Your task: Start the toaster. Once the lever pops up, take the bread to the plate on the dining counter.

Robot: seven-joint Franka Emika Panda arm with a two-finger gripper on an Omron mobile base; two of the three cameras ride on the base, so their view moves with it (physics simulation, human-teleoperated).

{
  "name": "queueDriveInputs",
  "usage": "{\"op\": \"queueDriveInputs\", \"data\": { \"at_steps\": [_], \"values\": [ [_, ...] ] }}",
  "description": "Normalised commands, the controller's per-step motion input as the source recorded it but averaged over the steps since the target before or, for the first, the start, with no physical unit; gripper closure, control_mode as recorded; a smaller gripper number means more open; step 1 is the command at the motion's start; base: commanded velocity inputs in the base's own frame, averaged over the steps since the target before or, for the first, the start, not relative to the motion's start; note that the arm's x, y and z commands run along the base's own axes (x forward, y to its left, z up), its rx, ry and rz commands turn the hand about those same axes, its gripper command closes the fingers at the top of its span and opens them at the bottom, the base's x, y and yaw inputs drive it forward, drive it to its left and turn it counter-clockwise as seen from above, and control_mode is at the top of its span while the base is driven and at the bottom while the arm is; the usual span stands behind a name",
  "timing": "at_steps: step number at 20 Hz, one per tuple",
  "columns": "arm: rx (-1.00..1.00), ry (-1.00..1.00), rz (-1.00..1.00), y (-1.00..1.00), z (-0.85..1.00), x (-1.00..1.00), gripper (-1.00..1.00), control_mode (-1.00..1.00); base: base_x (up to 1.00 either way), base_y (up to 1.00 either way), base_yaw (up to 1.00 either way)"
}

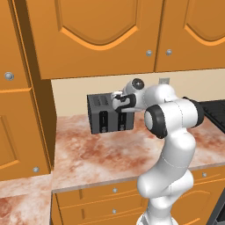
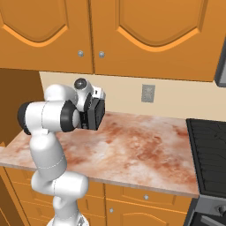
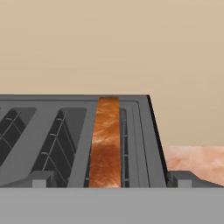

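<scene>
Here the bread [image 3: 105,144] stands in the toaster [image 3: 144,131] between the gripper [image 3: 109,180] tips

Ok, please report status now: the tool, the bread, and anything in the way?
Tool over the toaster, one fingertip on each side of the bread; open or shut unclear. Bread standing in its slot. Nothing blocking it.
</scene>
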Motion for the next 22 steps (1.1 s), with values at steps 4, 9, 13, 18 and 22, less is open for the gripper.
{"op": "queueDriveInputs", "data": {
  "at_steps": [4,9,13,18,22],
  "values": [
    [0.00,0.03,0.00,0.00,0.00,0.00,-1.00,-1.00,0.00,0.00,0.00],
    [0.00,0.00,0.00,0.00,0.00,0.00,-1.00,-1.00,0.00,0.00,0.00],
    [0.00,0.00,0.00,0.02,0.00,0.00,1.00,-1.00,0.00,0.00,0.00],
    [0.00,0.00,0.00,0.00,0.00,0.00,1.00,-1.00,0.00,0.00,0.00],
    [0.00,0.00,0.00,0.00,0.00,0.00,1.00,-1.00,0.00,0.00,0.00]
  ]
}}
